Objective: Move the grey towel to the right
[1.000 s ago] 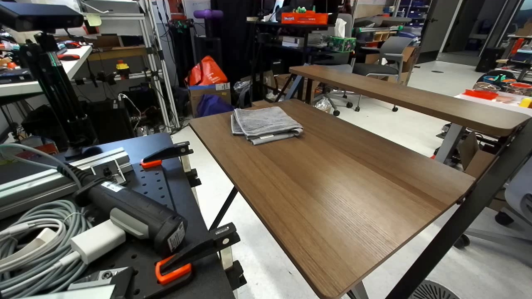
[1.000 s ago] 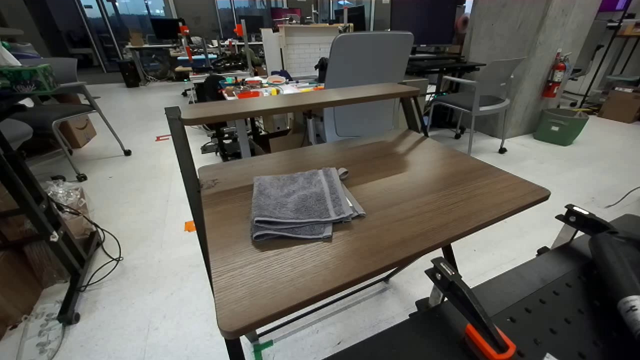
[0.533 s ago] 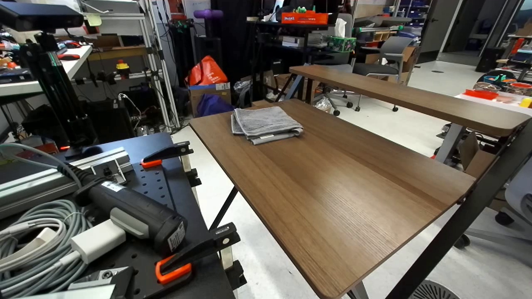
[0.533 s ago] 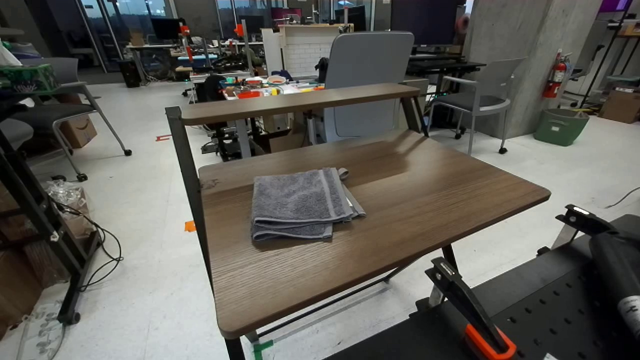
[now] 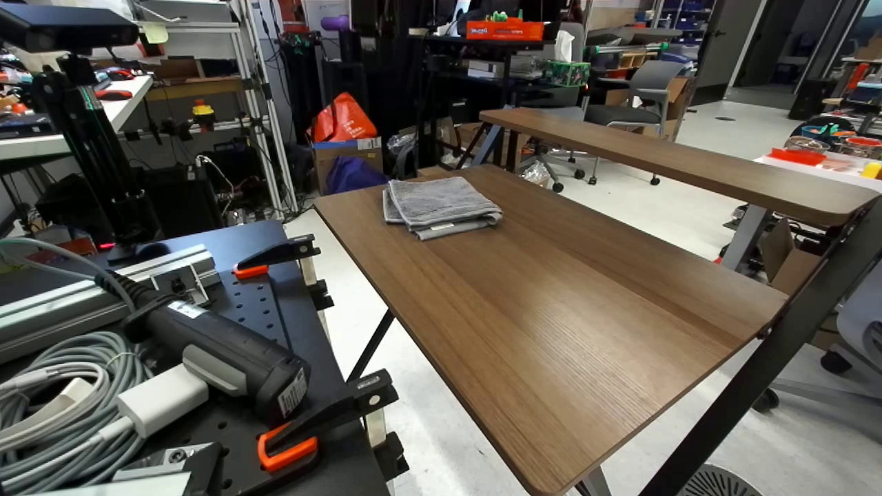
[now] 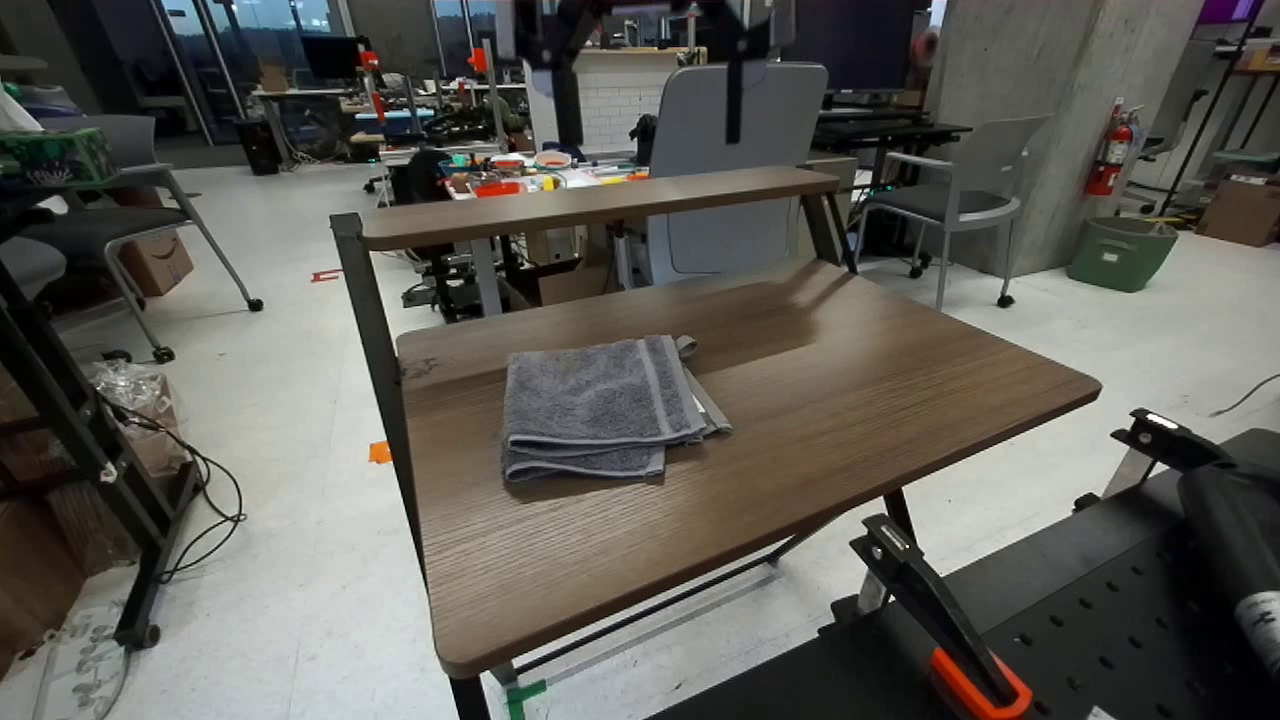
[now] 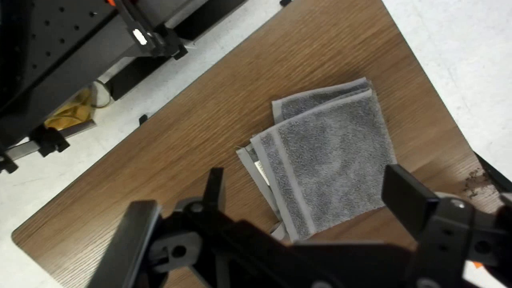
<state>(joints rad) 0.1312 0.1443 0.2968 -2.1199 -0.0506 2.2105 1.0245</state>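
Where grey towel point(image 6: 600, 395) lies, brown tabletop point(image 6: 880, 360); green bin point(image 6: 1118, 254) on floor point(image 6: 300, 500) beyond.

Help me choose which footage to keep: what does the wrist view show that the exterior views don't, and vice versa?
Only the wrist view: a yellow object by the edge of the black bench.
Only the exterior views: the raised wooden shelf and the green bin.
Shared: the black bench, the folded grey towel on the brown table, and the parted fingers, at the top of an exterior view.
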